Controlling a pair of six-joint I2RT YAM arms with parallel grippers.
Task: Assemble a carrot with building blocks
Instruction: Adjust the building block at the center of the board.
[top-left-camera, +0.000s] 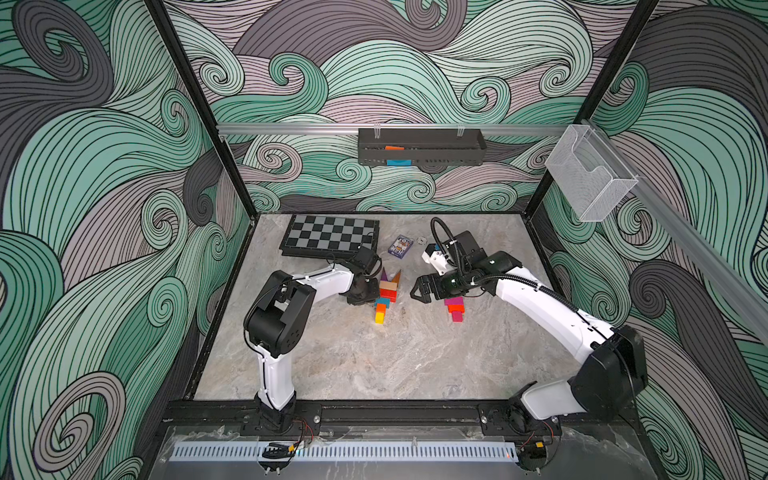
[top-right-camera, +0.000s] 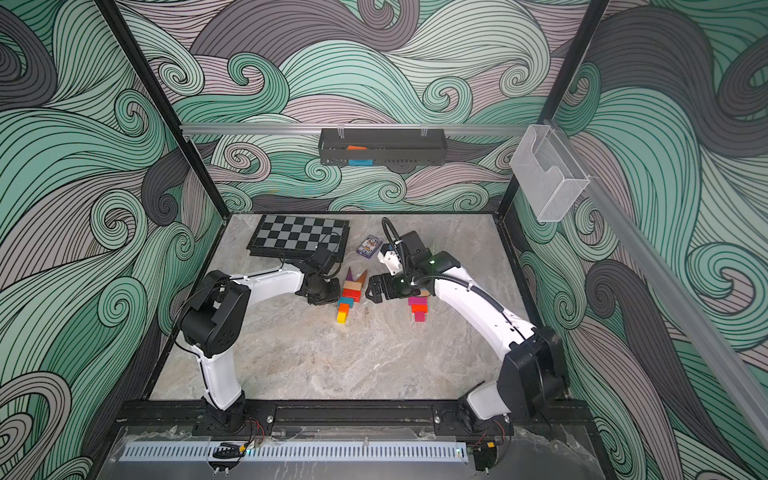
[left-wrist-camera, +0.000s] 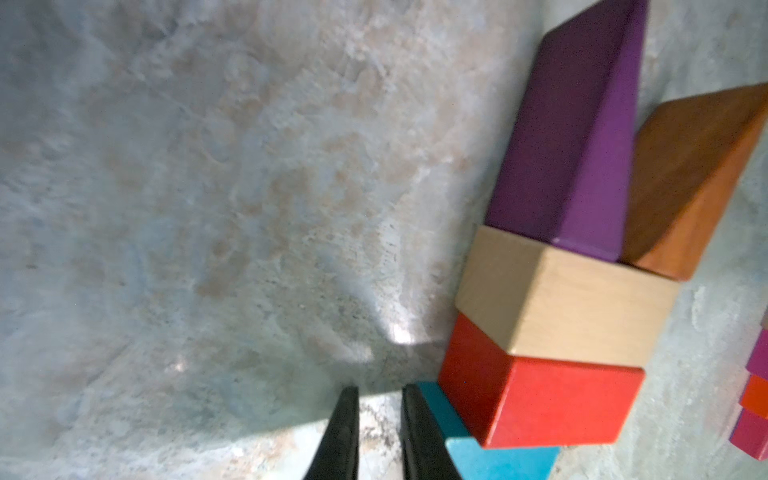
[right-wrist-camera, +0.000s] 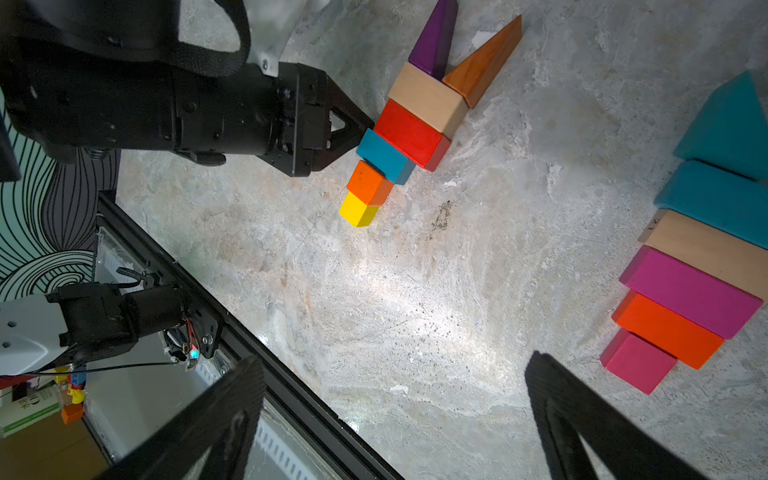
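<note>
I'm looking down on a marbled grey-beige tabletop (top-left-camera: 374, 365). Near its far edge a chessboard (top-left-camera: 330, 235) lies flat, with a small purple card box (top-left-camera: 400, 247) beside it. Mid-table, blocks lie in a touching row: purple wedge (right-wrist-camera: 434, 41), brown wedge (right-wrist-camera: 484, 62), beige block (right-wrist-camera: 428, 95), red block (right-wrist-camera: 411, 133), teal block (right-wrist-camera: 384, 156), orange cube (right-wrist-camera: 370, 183), yellow cube (right-wrist-camera: 358, 210). Apart from these, a second row runs from teal wedge (right-wrist-camera: 731, 129) to pink block (right-wrist-camera: 638, 361).
</note>
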